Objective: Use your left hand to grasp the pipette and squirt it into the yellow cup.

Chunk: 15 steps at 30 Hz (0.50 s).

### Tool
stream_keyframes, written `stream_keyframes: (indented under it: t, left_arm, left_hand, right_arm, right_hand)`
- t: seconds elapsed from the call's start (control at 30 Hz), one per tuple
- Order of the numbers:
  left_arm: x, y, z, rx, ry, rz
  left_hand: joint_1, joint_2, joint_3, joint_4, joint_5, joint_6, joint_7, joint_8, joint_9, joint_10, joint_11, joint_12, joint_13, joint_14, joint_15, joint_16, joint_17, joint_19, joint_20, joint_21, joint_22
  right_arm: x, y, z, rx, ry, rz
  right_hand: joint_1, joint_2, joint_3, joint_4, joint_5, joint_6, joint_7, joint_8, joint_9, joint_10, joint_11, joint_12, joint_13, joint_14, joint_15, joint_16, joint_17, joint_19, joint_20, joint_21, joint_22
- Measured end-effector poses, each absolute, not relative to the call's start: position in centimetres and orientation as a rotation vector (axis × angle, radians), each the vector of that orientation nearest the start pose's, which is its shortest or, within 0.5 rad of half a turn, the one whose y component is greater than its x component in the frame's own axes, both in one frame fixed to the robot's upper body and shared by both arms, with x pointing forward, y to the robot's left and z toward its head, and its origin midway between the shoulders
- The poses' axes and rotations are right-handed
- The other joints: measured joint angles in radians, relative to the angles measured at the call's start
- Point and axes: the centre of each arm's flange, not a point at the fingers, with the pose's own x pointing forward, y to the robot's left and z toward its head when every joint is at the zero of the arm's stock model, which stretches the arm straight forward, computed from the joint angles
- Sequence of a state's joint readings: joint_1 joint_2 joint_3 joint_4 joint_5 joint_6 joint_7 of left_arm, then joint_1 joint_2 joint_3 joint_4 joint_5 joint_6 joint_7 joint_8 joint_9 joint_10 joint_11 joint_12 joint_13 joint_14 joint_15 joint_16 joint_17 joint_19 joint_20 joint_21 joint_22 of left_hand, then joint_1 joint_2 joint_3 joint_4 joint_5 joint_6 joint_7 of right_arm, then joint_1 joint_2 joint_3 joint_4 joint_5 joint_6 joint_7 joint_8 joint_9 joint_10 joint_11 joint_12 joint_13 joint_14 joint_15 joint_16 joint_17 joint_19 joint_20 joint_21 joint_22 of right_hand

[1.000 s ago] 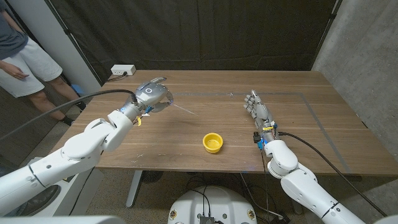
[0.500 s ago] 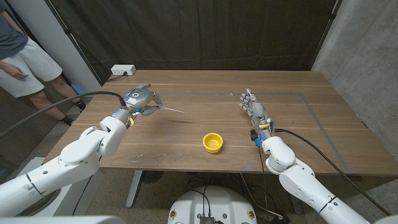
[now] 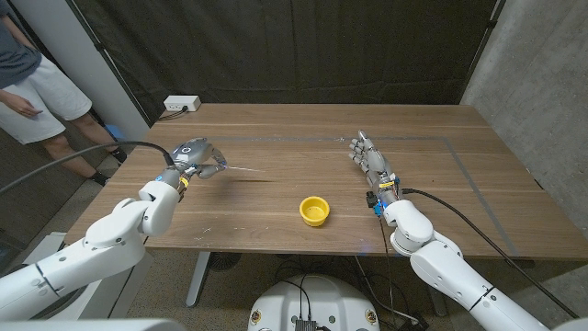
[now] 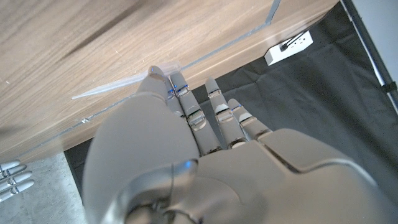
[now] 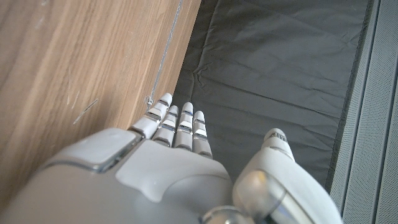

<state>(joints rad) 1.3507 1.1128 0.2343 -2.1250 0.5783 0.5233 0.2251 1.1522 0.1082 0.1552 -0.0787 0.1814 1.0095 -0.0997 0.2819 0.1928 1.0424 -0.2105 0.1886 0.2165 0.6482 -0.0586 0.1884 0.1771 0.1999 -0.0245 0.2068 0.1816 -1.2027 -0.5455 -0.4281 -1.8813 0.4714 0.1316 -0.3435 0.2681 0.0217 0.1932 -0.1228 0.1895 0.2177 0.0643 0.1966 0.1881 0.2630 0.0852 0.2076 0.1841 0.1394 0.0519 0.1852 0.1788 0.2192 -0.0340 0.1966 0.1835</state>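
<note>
My left hand hovers over the table's left part and pinches a thin clear pipette, whose tip points right toward the table's middle. In the left wrist view the pipette sticks out sideways from the fingertips of the left hand, above the wood. The yellow cup stands upright near the front edge, well to the right of the pipette's tip. My right hand hovers over the table right of the cup, fingers straight and together, holding nothing; the right wrist view shows the right hand along the wood.
The wooden table bears a faint taped outline. A white power strip lies at the far left corner. A person stands beyond the table's left side. Dark curtains hang behind.
My left hand has carried the pipette left and lower, away from the yellow cup. The right hand has drifted slightly left.
</note>
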Motion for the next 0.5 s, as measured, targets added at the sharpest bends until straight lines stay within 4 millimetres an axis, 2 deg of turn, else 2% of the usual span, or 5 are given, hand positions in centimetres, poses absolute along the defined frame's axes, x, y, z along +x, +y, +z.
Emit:
stream_keyframes:
  t: [0.5]
  left_arm:
    - [50.4,34.6,-6.1,1.530,-0.363,0.355]
  left_hand:
    - [0.000,0.000,0.000,0.000,0.000,0.003,0.003,0.000,0.001,0.000,0.000,0.000,0.000,0.000,0.000,0.000,0.000,0.000,0.000,0.000,0.000]
  right_arm:
    - [54.3,-17.3,-8.7,0.012,-0.527,0.204]
  right_hand:
    - [0.000,0.000,0.000,0.000,0.000,0.000,0.000,0.000,0.000,0.000,0.000,0.000,0.000,0.000,0.000,0.000,0.000,0.000,0.000,0.000,0.000]
